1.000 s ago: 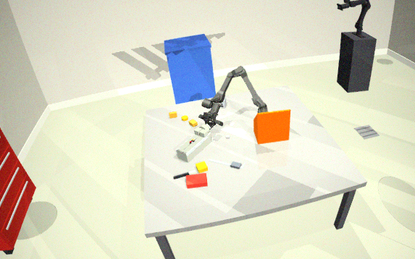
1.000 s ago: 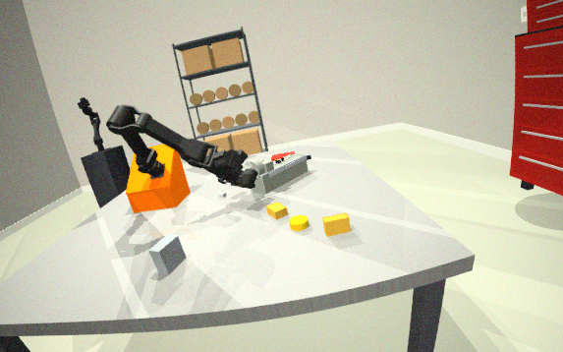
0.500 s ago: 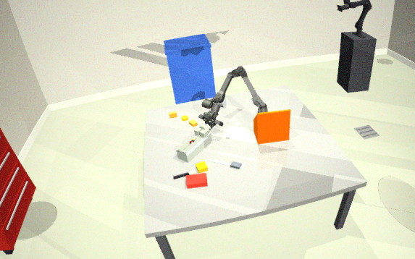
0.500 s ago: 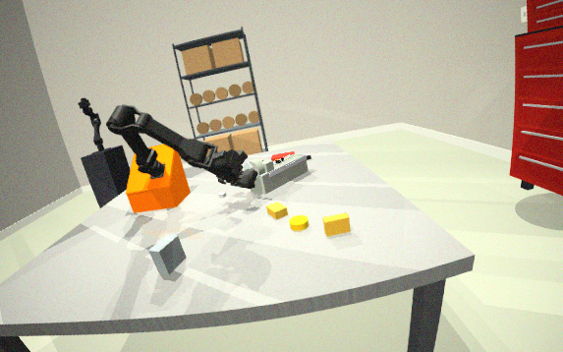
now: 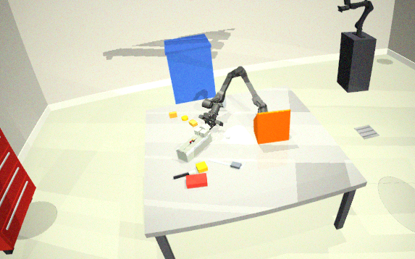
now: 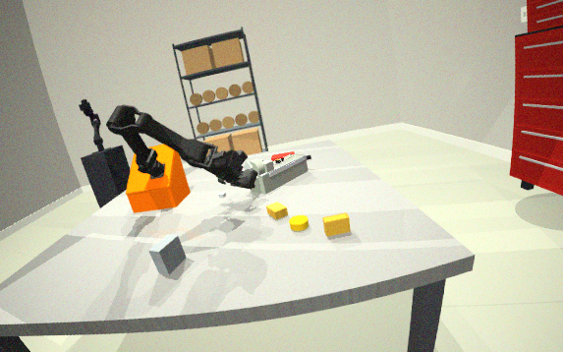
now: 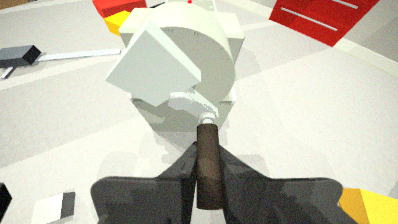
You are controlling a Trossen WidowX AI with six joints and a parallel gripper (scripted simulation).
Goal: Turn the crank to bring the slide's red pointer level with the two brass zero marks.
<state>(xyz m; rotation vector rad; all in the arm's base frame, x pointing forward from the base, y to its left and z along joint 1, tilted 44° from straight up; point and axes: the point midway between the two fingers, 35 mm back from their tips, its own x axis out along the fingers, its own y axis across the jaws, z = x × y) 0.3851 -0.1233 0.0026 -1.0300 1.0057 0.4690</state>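
Crank handle (image 7: 209,165), a dark brown peg, stands at the near end of the pale machine (image 5: 193,145), left of the table's (image 5: 252,202) middle; its pale crank arm (image 7: 192,102) runs up to the round crank disc (image 7: 210,60). Gripper (image 7: 209,172) nearly shut, fingers clamped on either side of the handle. Slide's red pointer (image 5: 193,139) visible on the machine's top, position relative to the brass marks unreadable.

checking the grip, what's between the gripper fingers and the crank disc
The wrist view shows the dark handle clamped in the gripper, with a pale crank arm joining it to the disc.
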